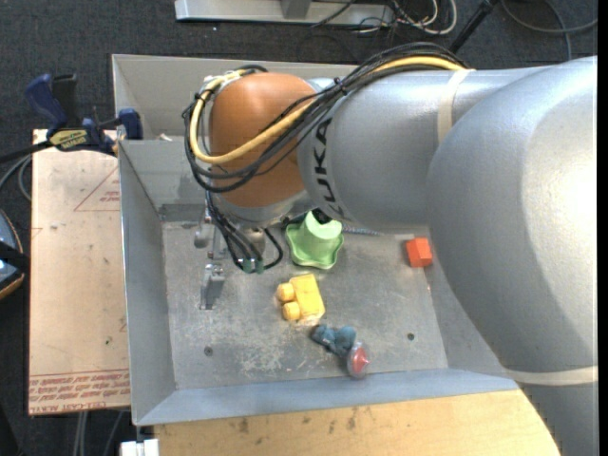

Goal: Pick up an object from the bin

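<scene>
The end effector (211,278) hangs low over bare floor of the grey bin (142,255); whether it is apart or together I cannot tell. Nearest, to its right in the view, lies a yellow block (301,298), with a green ruffled cup (315,242) above that, partly under the arm. Farther right sit a small orange cube (417,252) and a teal toy (340,343).

Black letters "UKA", beginning hidden by cables, on the grey arm (456,179)

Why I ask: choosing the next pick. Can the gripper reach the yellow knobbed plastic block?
Probably yes: the yellow knobbed plastic block lies uncovered near the gripper, nothing over it.
</scene>
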`<state>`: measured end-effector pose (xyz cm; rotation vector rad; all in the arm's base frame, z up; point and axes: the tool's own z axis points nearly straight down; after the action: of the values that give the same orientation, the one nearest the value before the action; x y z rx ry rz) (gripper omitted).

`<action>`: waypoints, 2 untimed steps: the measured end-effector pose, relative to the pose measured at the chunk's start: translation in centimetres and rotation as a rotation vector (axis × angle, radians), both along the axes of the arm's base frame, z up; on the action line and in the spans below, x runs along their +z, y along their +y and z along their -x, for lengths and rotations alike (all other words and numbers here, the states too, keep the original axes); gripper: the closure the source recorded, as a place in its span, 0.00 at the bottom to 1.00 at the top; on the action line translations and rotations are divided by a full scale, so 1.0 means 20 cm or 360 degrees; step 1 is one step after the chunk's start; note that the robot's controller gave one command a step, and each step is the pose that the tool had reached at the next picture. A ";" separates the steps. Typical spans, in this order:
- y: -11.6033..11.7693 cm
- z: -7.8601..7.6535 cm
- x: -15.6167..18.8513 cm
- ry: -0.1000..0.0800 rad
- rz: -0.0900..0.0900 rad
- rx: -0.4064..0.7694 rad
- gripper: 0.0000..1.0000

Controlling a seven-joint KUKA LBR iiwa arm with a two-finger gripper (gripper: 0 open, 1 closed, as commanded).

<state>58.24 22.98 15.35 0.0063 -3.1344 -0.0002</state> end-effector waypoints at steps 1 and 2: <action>-0.27 -0.08 -0.39 -0.0022 -0.0013 0.0269 0.00; -0.46 0.08 -0.33 -0.0010 0.0000 0.0054 0.00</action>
<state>56.71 13.73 8.80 0.0594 -3.1401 -0.0005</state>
